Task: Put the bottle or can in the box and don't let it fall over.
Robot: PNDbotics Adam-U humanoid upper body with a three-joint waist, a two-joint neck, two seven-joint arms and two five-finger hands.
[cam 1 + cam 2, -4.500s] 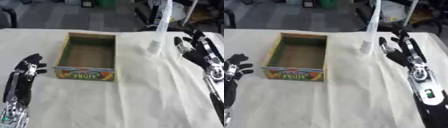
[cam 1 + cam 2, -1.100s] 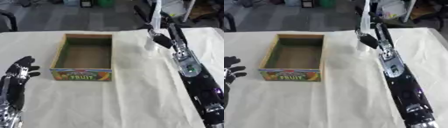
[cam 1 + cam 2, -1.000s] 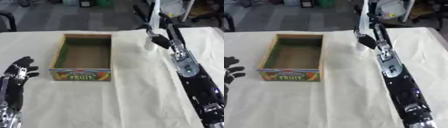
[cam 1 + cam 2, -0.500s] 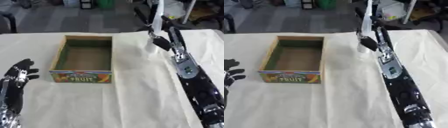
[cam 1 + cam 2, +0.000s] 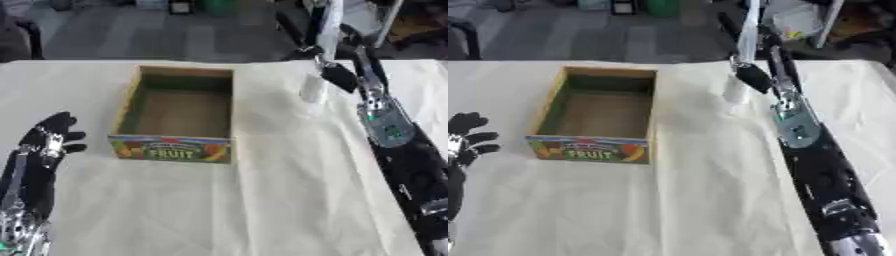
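Fingers of right hand [image 5: 339,77] open beside upright bottle [image 5: 313,88], cream-clothed table [image 5: 262,200], left hand [image 5: 48,140] open.

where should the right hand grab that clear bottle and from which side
Probably round the bottle's lower body, coming from its right, where the right hand already is. It stands upright, tall and slim, so a low sideways wrap should tip it less. The box lies to its left.
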